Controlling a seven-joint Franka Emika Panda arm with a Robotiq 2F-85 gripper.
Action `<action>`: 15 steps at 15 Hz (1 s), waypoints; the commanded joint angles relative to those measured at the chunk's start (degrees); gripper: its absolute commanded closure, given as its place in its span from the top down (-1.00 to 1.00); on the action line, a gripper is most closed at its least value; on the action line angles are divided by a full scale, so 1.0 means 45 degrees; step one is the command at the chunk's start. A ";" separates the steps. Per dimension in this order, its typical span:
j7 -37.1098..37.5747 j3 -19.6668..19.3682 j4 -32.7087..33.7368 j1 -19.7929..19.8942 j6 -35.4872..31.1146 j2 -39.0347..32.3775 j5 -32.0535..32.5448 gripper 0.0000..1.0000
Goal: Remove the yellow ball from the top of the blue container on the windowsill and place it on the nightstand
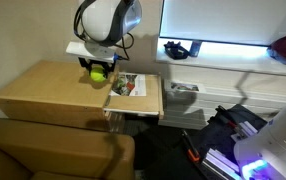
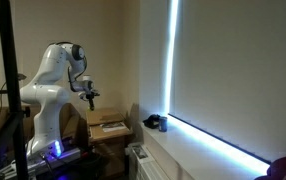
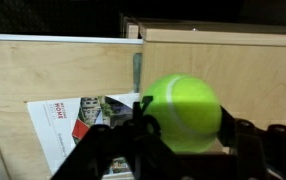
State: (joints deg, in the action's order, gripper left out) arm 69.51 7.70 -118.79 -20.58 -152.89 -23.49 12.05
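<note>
1. The gripper holds the yellow ball between its fingers, over the nightstand.
2. Judged step: placing. Next, lower onto bare wood and let go.
3. A magazine lies just beside, which might make the ball roll.
4. The blue container sits well apart on the windowsill.

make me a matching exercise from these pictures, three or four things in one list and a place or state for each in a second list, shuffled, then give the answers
Things:
1. yellow ball
2. magazine
3. gripper
4. dark container

Places or states:
A. lying flat in the nightstand's open drawer
B. standing on the windowsill
C. held between the fingers, above the nightstand
D. shut around a round object

Pairs: 1-C, 2-A, 3-D, 4-B
</note>
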 commanded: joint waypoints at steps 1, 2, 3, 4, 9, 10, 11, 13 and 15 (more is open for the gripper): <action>-0.0562 -0.0284 -0.0006 -0.0185 0.0905 0.0001 -0.0343 -0.16; -0.0496 -0.0402 0.0131 -0.0229 0.1455 -0.0187 -0.0251 -0.16; -0.0929 -0.0118 0.0471 0.0046 0.1793 -0.0677 -0.0737 -0.16; -0.1124 -0.0008 0.0798 0.0132 0.1964 -0.1071 -0.1055 -0.16; -0.1732 -0.0172 0.2474 -0.0111 0.0540 -0.2718 -0.2678 -0.16; -0.1602 -0.0327 0.2908 -0.0231 0.0376 -0.3048 -0.2731 -0.16; -0.1415 -0.0551 0.3338 -0.0377 0.0271 -0.3360 -0.2671 -0.16; -0.1637 -0.0532 0.2781 -0.0358 0.0448 -0.2910 -0.2741 0.34; -0.1632 -0.0610 0.3333 -0.0369 0.0444 -0.3323 -0.2829 0.34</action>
State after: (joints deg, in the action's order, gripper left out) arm 63.11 6.03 -103.74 -21.22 -150.99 -38.61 0.72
